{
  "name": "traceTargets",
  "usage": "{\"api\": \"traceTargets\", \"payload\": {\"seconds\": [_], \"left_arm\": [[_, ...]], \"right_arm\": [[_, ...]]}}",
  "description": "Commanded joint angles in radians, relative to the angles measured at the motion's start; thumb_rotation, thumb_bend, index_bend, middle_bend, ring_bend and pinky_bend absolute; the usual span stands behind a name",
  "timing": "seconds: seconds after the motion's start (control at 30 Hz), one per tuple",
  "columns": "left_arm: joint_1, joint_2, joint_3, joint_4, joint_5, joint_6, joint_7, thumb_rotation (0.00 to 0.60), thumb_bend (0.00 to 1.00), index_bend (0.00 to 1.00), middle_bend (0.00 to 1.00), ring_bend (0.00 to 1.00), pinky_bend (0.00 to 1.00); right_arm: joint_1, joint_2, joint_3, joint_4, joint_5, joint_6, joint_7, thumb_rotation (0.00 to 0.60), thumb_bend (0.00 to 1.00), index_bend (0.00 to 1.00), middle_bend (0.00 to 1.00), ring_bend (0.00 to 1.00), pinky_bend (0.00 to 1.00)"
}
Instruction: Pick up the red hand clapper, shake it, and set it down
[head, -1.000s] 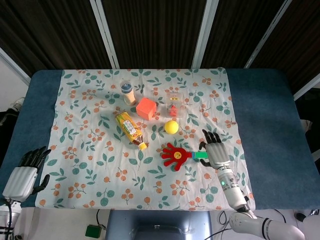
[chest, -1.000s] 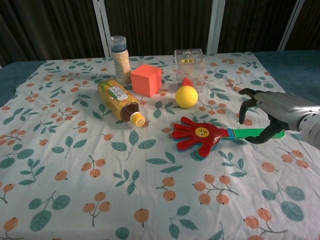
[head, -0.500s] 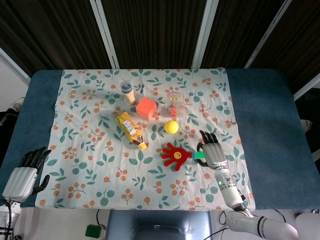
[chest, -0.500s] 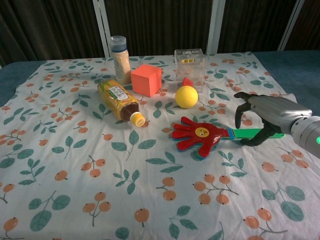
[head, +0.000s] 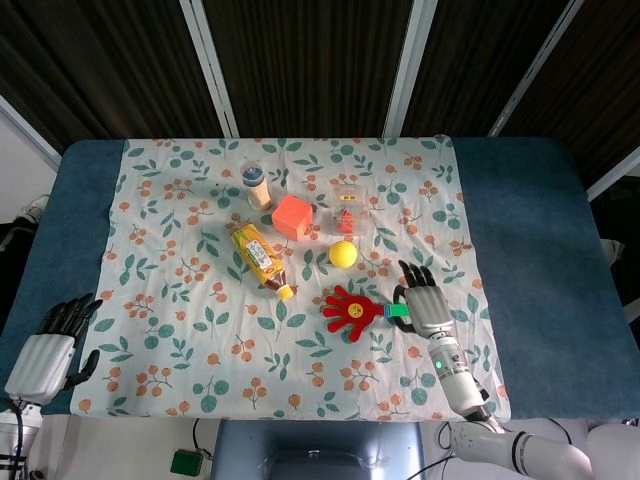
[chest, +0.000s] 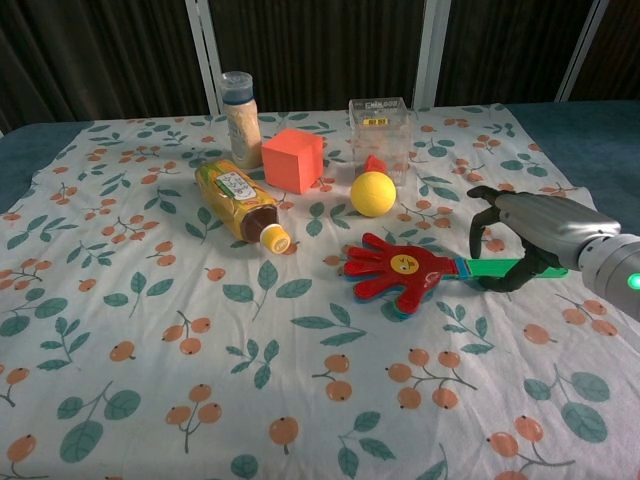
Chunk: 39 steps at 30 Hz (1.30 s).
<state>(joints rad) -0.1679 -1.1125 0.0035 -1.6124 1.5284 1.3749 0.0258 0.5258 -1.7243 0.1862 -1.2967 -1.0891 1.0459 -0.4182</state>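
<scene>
The red hand clapper (chest: 400, 270) lies flat on the flowered cloth, its green handle (chest: 495, 267) pointing right. In the head view the clapper (head: 350, 311) sits just below the yellow ball. My right hand (chest: 535, 230) arches over the handle's far end with fingers spread and curved downward and the thumb beside the handle; nothing is gripped. From above, the right hand (head: 428, 303) covers most of the handle. My left hand (head: 45, 350) rests off the cloth at the table's lower left, holding nothing.
A yellow ball (chest: 373, 193), an orange cube (chest: 293, 159), a lying tea bottle (chest: 238, 204), a small spice jar (chest: 241, 119) and a clear plastic box (chest: 380, 125) stand behind and left of the clapper. The blue table (head: 530, 250) flanks the cloth.
My right hand has slid a little left along the green handle, closer to the red palm. The clapper and the left hand have not moved.
</scene>
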Motion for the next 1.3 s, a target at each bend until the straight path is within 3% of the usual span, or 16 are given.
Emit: {"api": "traceTargets", "payload": {"seconds": [0.03,0.2,0.33,0.5,0.6,0.8,1.03,1.17,1.3], "left_arm": [[0.001,-0.001,0.001,0.0,0.002,0.002,0.0,0.6,0.46,0.0,0.0,0.0,0.08],[0.004,0.001,0.003,0.002,0.008,0.009,-0.006,0.6,0.47,0.0,0.0,0.0,0.08],[0.002,0.002,0.002,0.001,0.007,0.006,-0.007,0.6,0.46,0.0,0.0,0.0,0.09],[0.004,0.001,0.003,0.0,0.007,0.008,-0.003,0.6,0.47,0.0,0.0,0.0,0.09],[0.004,0.001,0.004,0.0,0.007,0.009,-0.003,0.6,0.46,0.0,0.0,0.0,0.09],[0.002,0.001,0.003,0.0,0.006,0.006,-0.003,0.6,0.46,0.0,0.0,0.0,0.09],[0.003,0.002,0.003,0.0,0.006,0.007,-0.003,0.6,0.47,0.0,0.0,0.0,0.09],[0.003,0.002,0.003,0.0,0.005,0.006,-0.003,0.6,0.46,0.0,0.0,0.0,0.09],[0.003,0.002,0.003,-0.001,0.006,0.008,-0.003,0.6,0.47,0.0,0.0,0.0,0.09]], "right_arm": [[0.0,-0.003,-0.001,0.003,-0.009,0.008,0.008,0.6,0.37,0.65,0.05,0.0,0.0],[-0.005,-0.006,-0.004,0.013,-0.041,0.029,0.051,0.6,0.44,0.74,0.19,0.0,0.0],[-0.011,-0.007,-0.006,0.017,-0.084,0.056,0.106,0.6,0.48,0.77,0.3,0.12,0.03],[-0.018,-0.011,-0.008,0.026,-0.143,0.094,0.185,0.6,0.49,0.81,0.46,0.4,0.41],[-0.023,-0.015,-0.007,0.03,-0.175,0.115,0.242,0.6,0.49,0.83,0.52,0.52,0.58],[-0.036,-0.025,0.01,0.033,-0.208,0.146,0.395,0.6,0.49,0.86,0.61,0.65,0.76],[-0.046,-0.026,0.032,0.018,-0.202,0.144,0.51,0.6,0.49,0.9,0.67,0.72,0.84],[-0.064,-0.024,0.056,-0.011,-0.227,0.167,0.711,0.6,0.5,0.9,0.68,0.74,0.85],[-0.084,0.012,0.034,-0.069,-0.345,0.195,1.135,0.6,0.5,0.9,0.68,0.74,0.85]]}}
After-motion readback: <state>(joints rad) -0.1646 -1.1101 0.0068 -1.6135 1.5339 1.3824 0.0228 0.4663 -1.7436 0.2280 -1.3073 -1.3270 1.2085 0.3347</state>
